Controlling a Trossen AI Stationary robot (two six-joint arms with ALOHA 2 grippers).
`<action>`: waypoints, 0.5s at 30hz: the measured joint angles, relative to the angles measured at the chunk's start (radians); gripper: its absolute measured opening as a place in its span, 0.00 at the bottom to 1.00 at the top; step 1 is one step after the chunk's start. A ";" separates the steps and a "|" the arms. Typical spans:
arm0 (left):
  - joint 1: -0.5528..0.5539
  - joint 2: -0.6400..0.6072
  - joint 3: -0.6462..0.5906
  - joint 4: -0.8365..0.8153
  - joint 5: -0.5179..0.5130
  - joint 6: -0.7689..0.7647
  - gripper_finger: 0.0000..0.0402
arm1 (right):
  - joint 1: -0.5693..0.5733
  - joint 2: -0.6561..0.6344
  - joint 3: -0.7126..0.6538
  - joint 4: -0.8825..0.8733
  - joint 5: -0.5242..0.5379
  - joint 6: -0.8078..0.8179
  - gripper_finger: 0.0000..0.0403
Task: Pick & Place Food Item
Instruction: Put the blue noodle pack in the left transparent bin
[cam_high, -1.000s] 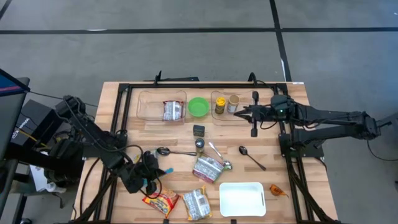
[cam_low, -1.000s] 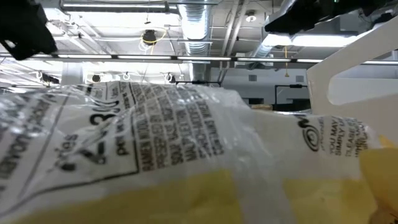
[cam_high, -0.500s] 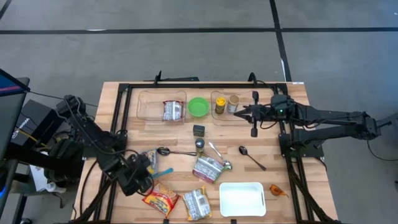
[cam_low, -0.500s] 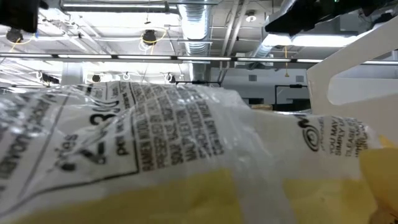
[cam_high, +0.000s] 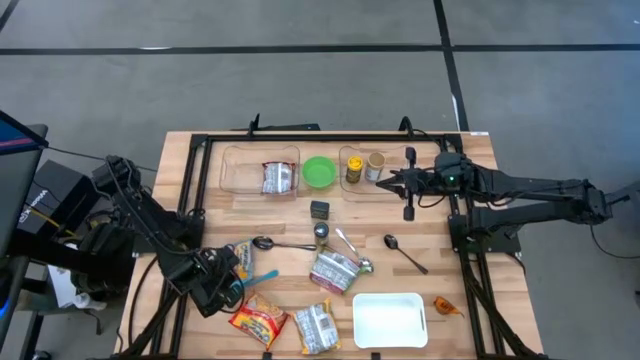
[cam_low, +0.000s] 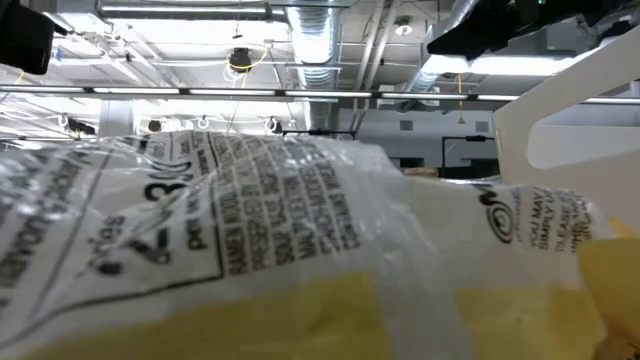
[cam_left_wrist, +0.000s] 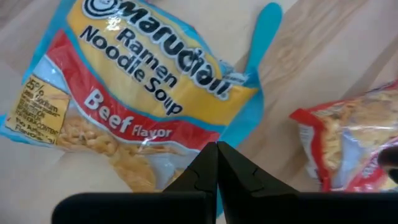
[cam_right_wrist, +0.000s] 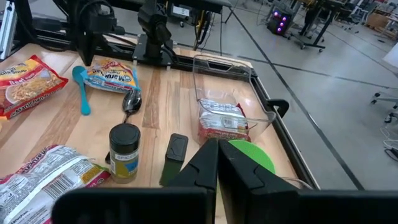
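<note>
Crinkled clear plastic of a packet fills the low view, hiding the table. From above, the left gripper hangs clenched and empty over the beef ramen packet, which lies just at its 12 o'clock, overlapping a blue spoon. The right gripper, also clenched, waits at 2 o'clock.

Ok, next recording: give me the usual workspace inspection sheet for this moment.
Surface: wooden table, black frame rails.
Job's things: beef ramen packet beneath left gripper; red packet beside it; more packets mid-table; one in clear bin.
Clutter: green bowl, spice jars, spoons, blue spoon, white tray.
Grippers: both jaws shut, holding nothing; right gripper waits by far bins.
Cables: along left arm's base.
Surroundings: grey floor, no people seen.
</note>
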 joint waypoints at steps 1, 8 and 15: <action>0.000 0.003 0.000 -0.006 0.001 0.000 0.00 | 0.000 0.000 0.000 0.000 0.000 0.000 0.01; 0.000 -0.012 0.000 -0.035 0.001 0.002 0.00 | 0.000 0.000 0.000 -0.001 0.000 0.005 0.01; 0.017 -0.024 -0.001 -0.074 0.005 0.003 0.10 | 0.001 0.000 0.000 -0.001 -0.001 0.012 0.01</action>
